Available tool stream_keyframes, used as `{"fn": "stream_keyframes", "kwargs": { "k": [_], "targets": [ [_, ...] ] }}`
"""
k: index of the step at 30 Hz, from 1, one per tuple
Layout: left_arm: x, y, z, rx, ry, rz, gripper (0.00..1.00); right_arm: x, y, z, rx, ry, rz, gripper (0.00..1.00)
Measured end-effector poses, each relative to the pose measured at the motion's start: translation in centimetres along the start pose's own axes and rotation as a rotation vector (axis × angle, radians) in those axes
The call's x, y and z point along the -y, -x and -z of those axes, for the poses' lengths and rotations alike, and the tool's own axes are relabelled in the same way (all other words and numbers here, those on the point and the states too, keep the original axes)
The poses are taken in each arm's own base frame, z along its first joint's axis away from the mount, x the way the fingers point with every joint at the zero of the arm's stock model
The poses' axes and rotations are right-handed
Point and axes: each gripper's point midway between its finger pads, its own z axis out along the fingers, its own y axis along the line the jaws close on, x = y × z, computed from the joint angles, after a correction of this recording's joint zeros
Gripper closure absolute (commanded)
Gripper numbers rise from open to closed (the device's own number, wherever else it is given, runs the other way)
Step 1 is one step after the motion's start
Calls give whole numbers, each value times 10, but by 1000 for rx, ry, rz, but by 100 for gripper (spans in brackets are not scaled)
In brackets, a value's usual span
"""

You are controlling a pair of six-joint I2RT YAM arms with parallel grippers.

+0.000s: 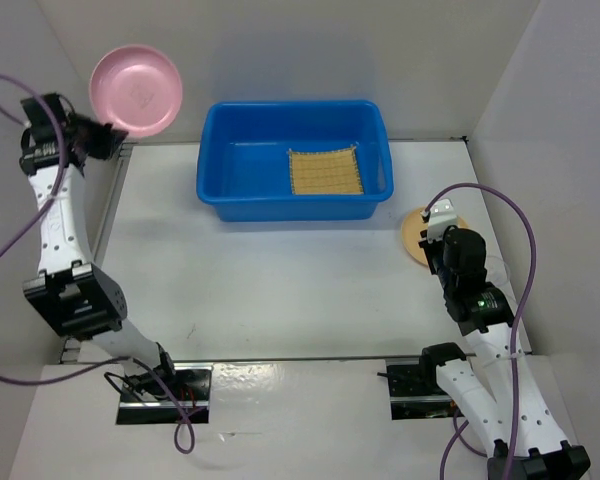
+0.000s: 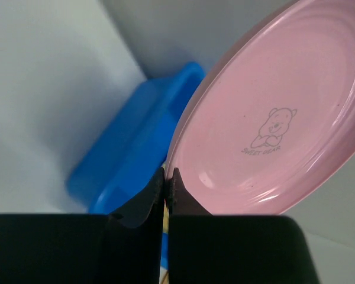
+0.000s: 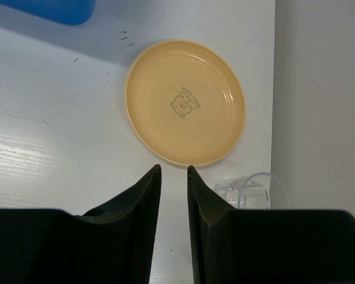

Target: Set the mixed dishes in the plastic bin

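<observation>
My left gripper (image 2: 167, 174) is shut on the rim of the small pink plate (image 2: 272, 118) and holds it tilted in the air. In the top view the pink plate (image 1: 136, 90) hangs at the far left, left of the blue plastic bin (image 1: 292, 105), with my left gripper (image 1: 108, 136) below its edge. The yellow woven mat (image 1: 325, 171) lies inside the bin. The tan-orange plate (image 3: 185, 102) lies flat on the table just ahead of my right gripper (image 3: 173, 168), which is open and holds nothing. A clear cup (image 3: 251, 192) stands upright beside the right finger.
White walls close in the table; the right wall (image 3: 319, 89) stands close to the tan-orange plate and the cup. Purple cables (image 1: 525, 250) loop off both arms. The left arm reaches up along the left wall (image 1: 10, 40).
</observation>
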Motion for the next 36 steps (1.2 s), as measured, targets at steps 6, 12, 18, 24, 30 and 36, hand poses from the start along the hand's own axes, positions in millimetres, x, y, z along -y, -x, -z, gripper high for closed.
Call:
{"fn": "stream_keyframes", "kwargs": {
  "k": [6, 12, 18, 24, 30, 36],
  "targets": [
    [82, -59, -50, -152, -103, -162, 100, -1, 0, 0, 1, 3, 3, 70],
    [131, -157, -108, -292, -170, -362, 100, -1, 1, 1, 3, 0, 7, 70],
    [78, -272, -135, -503, -43, -512, 100, 0, 0, 0, 1, -3, 6, 70],
    [30, -348, -157, -641, 35, -587, 100, 0, 0, 0, 0, -5, 6, 70],
    [-17, -400, -184, -733, 93, -611, 100, 0, 0, 0, 0, -6, 7, 70],
    [-39, -426, -205, -786, 91, -566, 100, 1, -1, 0, -3, -9, 7, 70]
  ]
}}
